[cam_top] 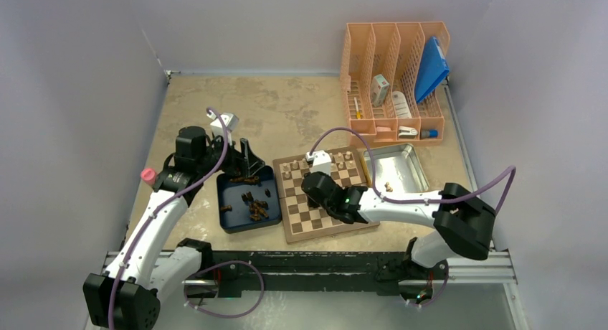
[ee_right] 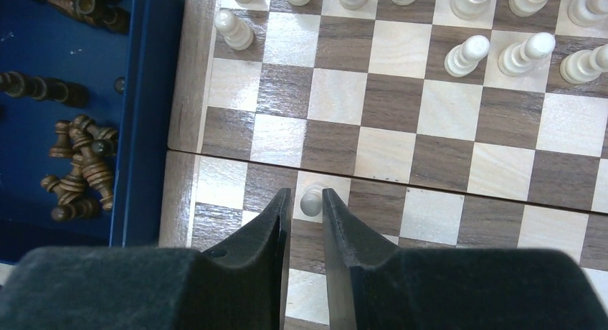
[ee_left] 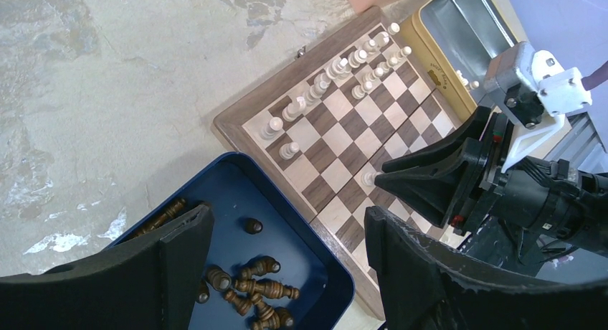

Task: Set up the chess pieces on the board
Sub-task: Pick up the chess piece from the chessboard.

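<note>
Your right gripper [ee_right: 307, 201] brackets a pale pawn [ee_right: 311, 202].
Its fingers [ee_right: 272, 229] sit narrowly around it on the near half of the board [ee_right: 444, 111], grip unclear; your left gripper [ee_left: 287, 251] hangs spread over dark pieces [ee_left: 258, 287] in the blue tray [ee_left: 236, 183]; pale pieces [ee_left: 337, 68] line the far rows.

This is a robotics lab's test cell rather than a home or office. Plain white panel walls [cam_top: 72, 93] box in a mottled beige desk [cam_top: 287, 107] on three sides. Two white-and-black robot arms [cam_top: 154, 222] are bolted to a slotted aluminium rail [cam_top: 477, 274] at its near edge (purple cables [cam_top: 333, 131] loop off each arm). A peach plastic file organiser [cam_top: 394, 79] stands at the back corner.
</note>
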Robot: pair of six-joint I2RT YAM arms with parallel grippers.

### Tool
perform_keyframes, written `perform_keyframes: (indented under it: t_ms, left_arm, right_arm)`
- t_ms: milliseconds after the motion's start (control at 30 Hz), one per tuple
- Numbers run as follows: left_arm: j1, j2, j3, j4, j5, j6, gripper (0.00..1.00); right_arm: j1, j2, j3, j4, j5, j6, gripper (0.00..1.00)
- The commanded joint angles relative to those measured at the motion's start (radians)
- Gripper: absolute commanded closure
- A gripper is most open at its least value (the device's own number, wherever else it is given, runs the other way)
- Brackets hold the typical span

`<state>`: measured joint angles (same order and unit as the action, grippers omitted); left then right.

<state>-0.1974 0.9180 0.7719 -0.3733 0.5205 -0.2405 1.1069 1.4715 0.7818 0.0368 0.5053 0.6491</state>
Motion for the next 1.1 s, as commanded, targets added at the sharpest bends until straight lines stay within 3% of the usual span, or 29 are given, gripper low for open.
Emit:
perform_keyframes:
  t_ms: [0,167,467,1067]
  left_arm:
    - [0.0,0.002,-0.002,0.032,0.027,0.011,0.23]
    - [-0.001,0.009,0.0,0.029,0.033,0.01,0.23]
    - [0.0,0.004,0.0,0.026,0.029,0.013,0.23]
    - [0.0,0.002,-0.001,0.025,0.032,0.013,0.23]
  right_arm:
    - [-0.001,0.018,0.044,-0.001,0.019,-0.01,0.76]
    - [-0.001,0.033,0.05,-0.012,0.042,-0.002,0.78]
    - [-0.002,0.0,0.068,-0.035,0.07,-0.007,0.91]
    - [-0.184,0.075,0.131,0.065,0.063,-0.083,0.92]
